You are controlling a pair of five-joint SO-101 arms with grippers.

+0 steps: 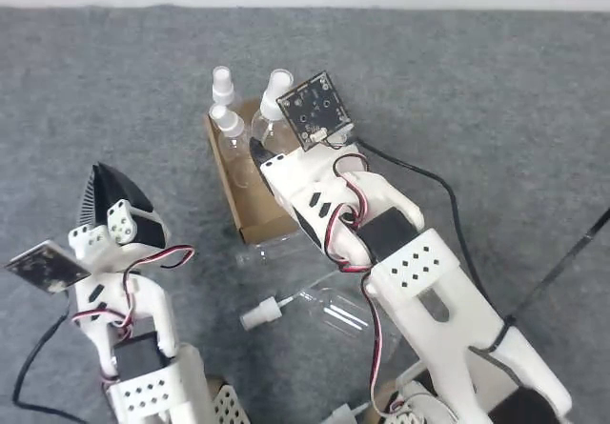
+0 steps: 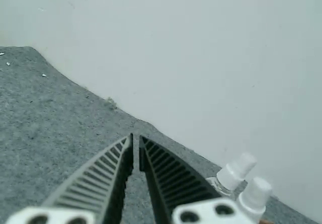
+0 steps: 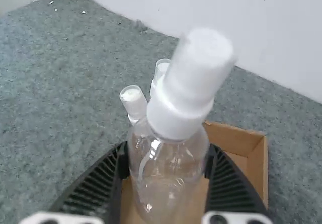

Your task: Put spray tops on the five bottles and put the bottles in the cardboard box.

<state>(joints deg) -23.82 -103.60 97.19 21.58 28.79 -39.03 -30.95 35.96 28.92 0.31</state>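
The right fingers (image 3: 100, 178) clamp a capped bottle (image 3: 171, 133) over the box's (image 3: 241, 138) far end, beside two standing bottles (image 1: 227, 119). The left fingers (image 2: 108, 178), together, hover over open counter (image 1: 114, 81). The high view shows a lying bottle (image 1: 315, 308) nearer.

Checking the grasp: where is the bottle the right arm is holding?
In the high view, the bottle sits in the right gripper at the far end of the cardboard box, beside two capped bottles standing there.

The brown cardboard box (image 1: 255, 216) lies open. Two clear bottles (image 1: 230, 136) with white spray tops (image 1: 225, 114) stand at its far end. A third bottle (image 3: 168, 168), also capped, is slightly tilted above the box, clamped in the right gripper (image 3: 167, 156). A fourth bottle (image 1: 329, 308), capped, lies on its side nearby. A fifth bottle (image 1: 278, 251) lies just beside the box's near end.
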